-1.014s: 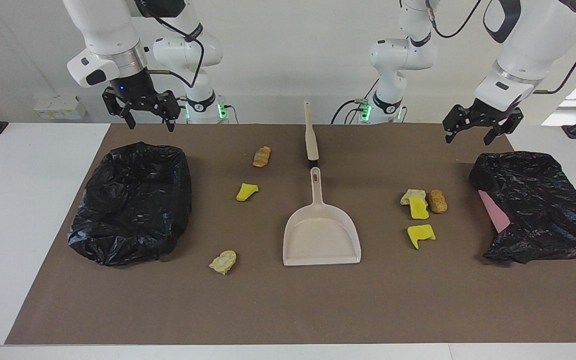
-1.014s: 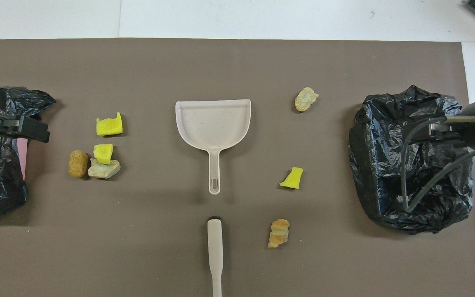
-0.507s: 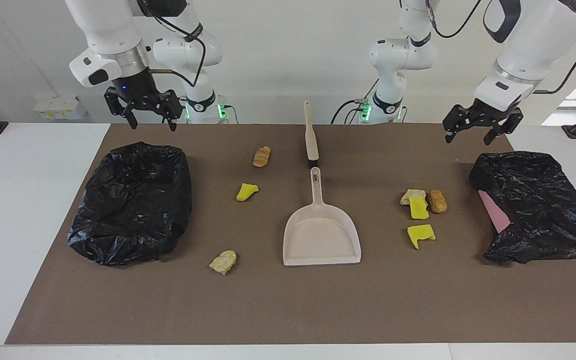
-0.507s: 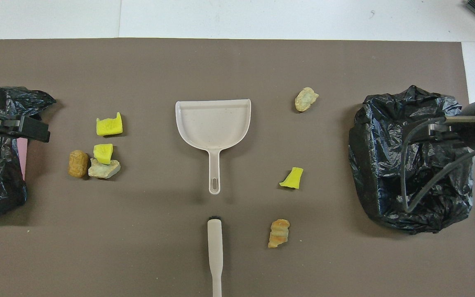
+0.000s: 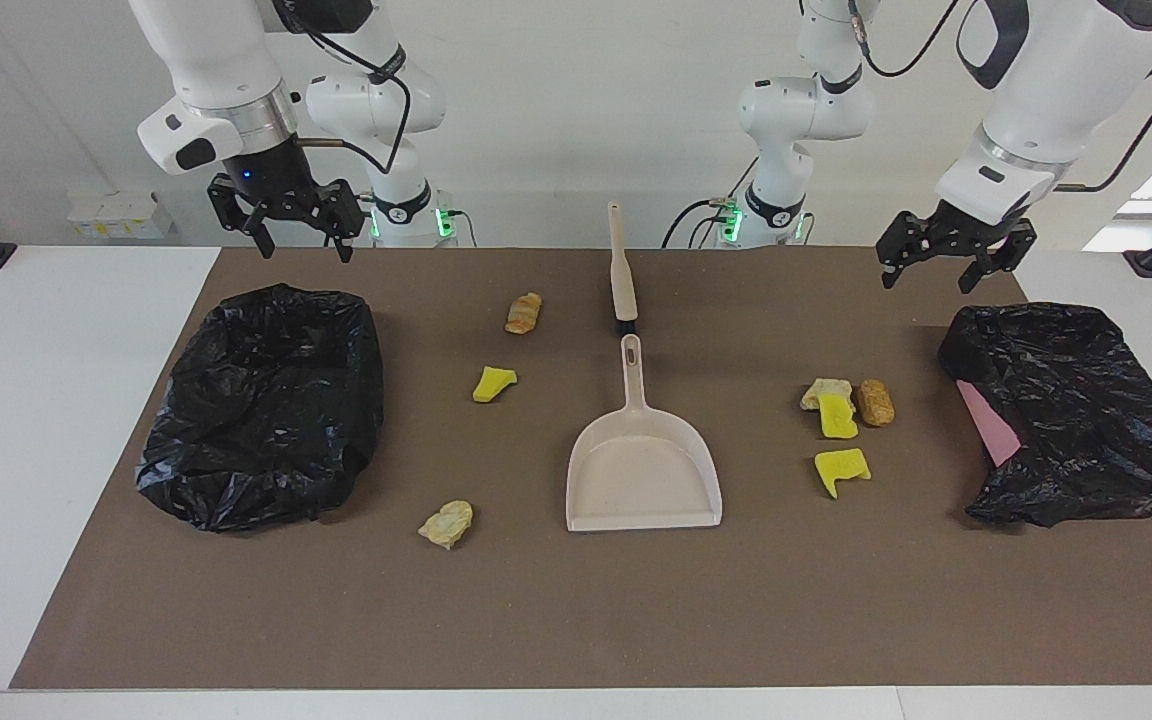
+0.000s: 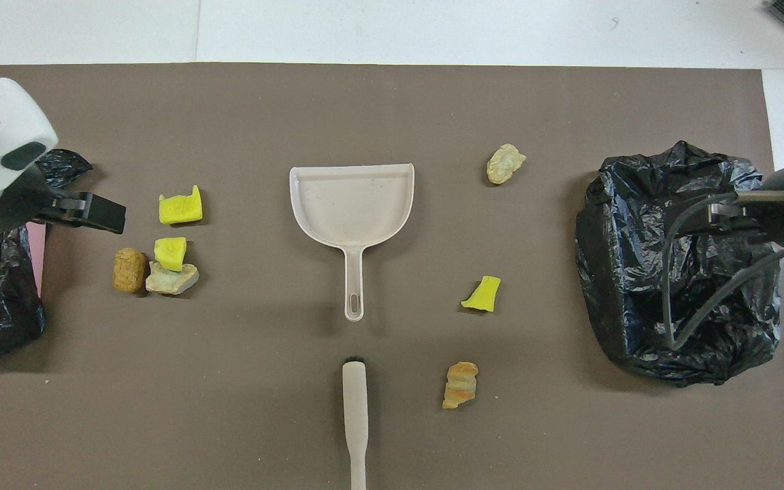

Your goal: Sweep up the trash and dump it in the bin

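Yellow and tan trash (image 5: 838, 416) loose on brown mat (image 5: 576, 610) — left hand (image 5: 946, 268) and right hand (image 5: 298, 240) both spread apart, aloft.

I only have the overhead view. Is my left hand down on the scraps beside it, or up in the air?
Observer: Up in the air. The left hand hangs open above the mat, touching nothing.
Operator: And the right hand? I see only its wrist and cable.
Observer: The right hand is open too, raised over the bin bag.
Operator: The brush runs off my frame.
Observer: The brush lies only partly on the mat, in line with the dustpan handle, untouched.
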Controlling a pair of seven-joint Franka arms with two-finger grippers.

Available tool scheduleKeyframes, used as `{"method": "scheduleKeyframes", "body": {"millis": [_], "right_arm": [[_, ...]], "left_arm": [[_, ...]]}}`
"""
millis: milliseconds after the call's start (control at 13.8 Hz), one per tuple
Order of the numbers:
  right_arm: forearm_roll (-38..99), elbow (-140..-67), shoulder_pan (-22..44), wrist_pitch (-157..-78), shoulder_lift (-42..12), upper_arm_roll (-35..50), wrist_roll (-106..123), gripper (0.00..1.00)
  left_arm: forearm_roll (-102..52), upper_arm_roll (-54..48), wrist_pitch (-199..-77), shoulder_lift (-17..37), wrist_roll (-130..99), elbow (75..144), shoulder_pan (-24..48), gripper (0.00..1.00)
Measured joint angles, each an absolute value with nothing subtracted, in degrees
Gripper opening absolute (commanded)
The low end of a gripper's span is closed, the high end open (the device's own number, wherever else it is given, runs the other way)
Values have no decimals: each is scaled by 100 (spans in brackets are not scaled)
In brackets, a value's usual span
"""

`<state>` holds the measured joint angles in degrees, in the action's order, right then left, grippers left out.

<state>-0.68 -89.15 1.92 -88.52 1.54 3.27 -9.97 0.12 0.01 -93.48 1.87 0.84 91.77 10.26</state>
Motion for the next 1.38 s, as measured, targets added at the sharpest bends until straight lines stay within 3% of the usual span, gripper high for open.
{"method": "scheduleKeyframes", "body": {"millis": [507,1086,1376], "right_arm": [[-57,-8940,333,-9074,108,407,-1010,100],[-68,-8962,1381,-10166,-838,421,-2304,100],[-144,-8961,2114,-10761,-1504,427,-2935,100]], "left_arm": [[0,-35,-10648,315,-1034,10026,1933,100],[-1,-49,-11707,1017,-2330,10390,2937,100],[-2,-47,-12399,408,-2442,11824,3261,100]]}}
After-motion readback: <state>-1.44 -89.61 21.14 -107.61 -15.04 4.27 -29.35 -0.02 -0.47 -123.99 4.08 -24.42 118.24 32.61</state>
